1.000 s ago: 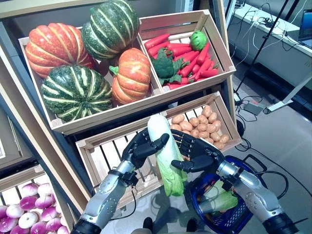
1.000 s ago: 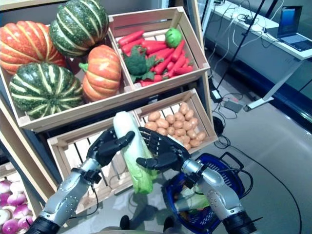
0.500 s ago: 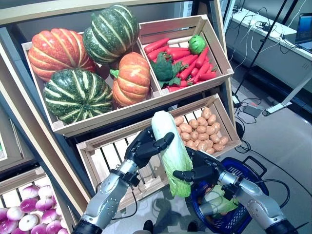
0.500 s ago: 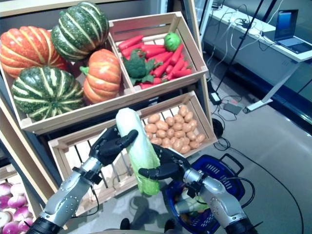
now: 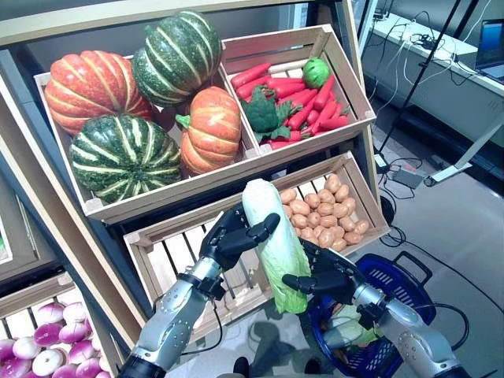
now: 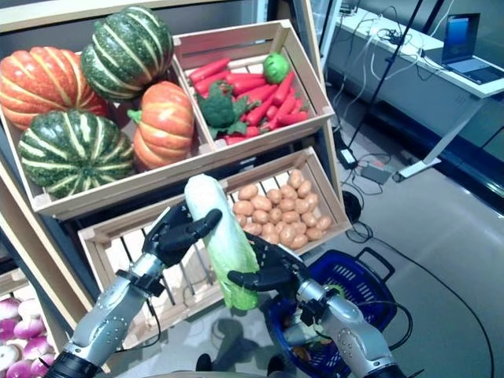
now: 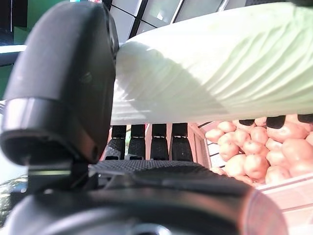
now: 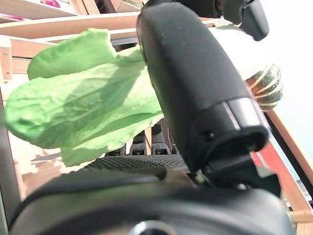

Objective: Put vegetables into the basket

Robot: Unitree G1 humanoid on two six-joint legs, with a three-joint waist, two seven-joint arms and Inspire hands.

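Only the left hand grips one napa cabbage [image 5: 272,244], long and tilted, white at its upper end and leafy green at its lower. No writing is legible. Left hand [image 5: 232,239] curls round the white upper part; right hand [image 5: 327,273] is open at the green lower part. It hangs before the potato crate [image 5: 358,189], beside the blue basket [image 5: 402,272] on the floor.

No legible text — anywhere.
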